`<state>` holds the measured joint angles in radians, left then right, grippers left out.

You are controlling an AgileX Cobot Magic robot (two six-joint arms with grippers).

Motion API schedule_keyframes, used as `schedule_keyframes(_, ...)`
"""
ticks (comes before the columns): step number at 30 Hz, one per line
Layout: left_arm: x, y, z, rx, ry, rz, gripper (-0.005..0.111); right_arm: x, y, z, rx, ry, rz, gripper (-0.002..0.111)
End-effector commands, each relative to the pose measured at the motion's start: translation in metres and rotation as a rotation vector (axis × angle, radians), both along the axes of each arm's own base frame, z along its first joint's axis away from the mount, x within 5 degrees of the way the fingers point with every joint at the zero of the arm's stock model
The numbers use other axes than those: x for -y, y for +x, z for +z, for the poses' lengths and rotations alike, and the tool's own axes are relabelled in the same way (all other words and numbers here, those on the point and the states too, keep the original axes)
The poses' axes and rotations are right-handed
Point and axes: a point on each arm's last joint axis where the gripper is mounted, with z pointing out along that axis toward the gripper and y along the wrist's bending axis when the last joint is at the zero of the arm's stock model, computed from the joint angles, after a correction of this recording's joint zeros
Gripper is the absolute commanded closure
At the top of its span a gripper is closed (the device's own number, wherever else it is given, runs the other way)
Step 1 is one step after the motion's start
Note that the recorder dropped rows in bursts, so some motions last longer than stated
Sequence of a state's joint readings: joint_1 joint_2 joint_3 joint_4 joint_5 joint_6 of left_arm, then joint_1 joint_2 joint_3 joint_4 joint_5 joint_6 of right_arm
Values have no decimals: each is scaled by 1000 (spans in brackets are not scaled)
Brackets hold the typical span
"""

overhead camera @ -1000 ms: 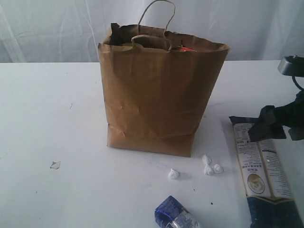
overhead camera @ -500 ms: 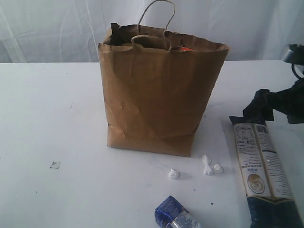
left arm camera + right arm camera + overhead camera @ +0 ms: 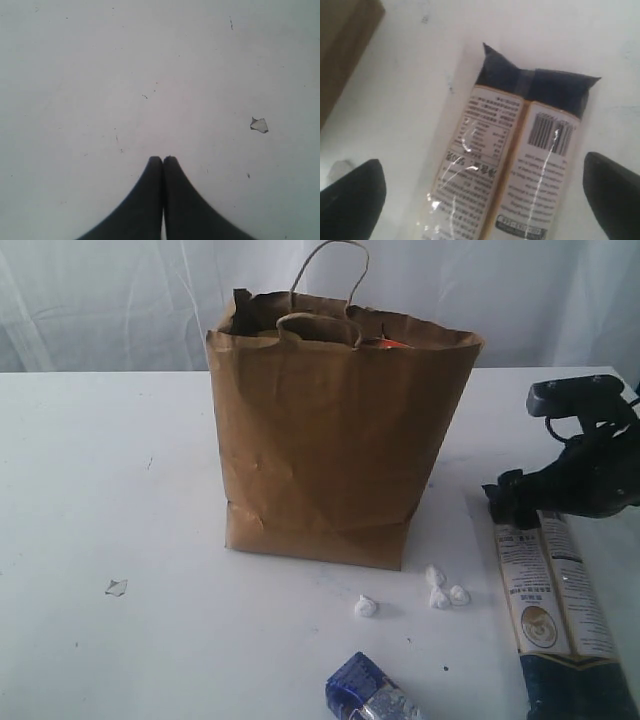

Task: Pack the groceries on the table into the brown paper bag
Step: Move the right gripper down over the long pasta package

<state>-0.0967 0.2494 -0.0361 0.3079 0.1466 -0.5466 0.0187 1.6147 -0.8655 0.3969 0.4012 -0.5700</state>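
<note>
Brown paper bag (image 3: 330, 440) is recorded upright on the table (image 3: 100, 490) in the exterior view, mouth open, with an orange-red item (image 3: 385, 343) showing at its rim. The long navy packet (image 3: 555, 620) is noted lying flat on the table, right of the bag and nearer the camera. The small shiny blue packet (image 3: 368, 692) is noted in front of the bag, cut by the frame edge. White crumpled bits (image 3: 440, 588) are seen just in front of the bag's right front corner, and a paper scrap (image 3: 116, 587) is seen left of the bag's front. The right gripper (image 3: 505, 502) is positioned over the packet end nearest the bag.

Left wrist view: the left gripper (image 3: 163, 162) is seen with jaws pressed together, nothing between them, over bare table, with the scrap (image 3: 259, 125) nearby.

Right wrist view: the jaws are seen wide apart, one finger (image 3: 355, 200) on either side of the navy packet (image 3: 520, 145), clear of its edges. The bag's corner (image 3: 345, 45) is seen near that end.
</note>
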Motion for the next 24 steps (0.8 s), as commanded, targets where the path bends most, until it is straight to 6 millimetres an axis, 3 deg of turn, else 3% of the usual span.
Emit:
schedule_keyframes(1, 1, 0, -1, 4, -44, 13, 107, 3, 9, -7, 27, -15, -97, 5)
schedule_keyframes(8, 1, 0, -1, 4, -60, 21, 107, 0, 6, -32, -129, 24, -143, 5)
schedule_keyframes(17, 1, 0, -1, 4, -60, 21, 107, -10, 4, -39, -178, 38, -133, 5)
schedule_keyframes(24, 1, 0, 0, 17, -92, 33, 107, -7, 4, -48, -208, 18, -186, 12)
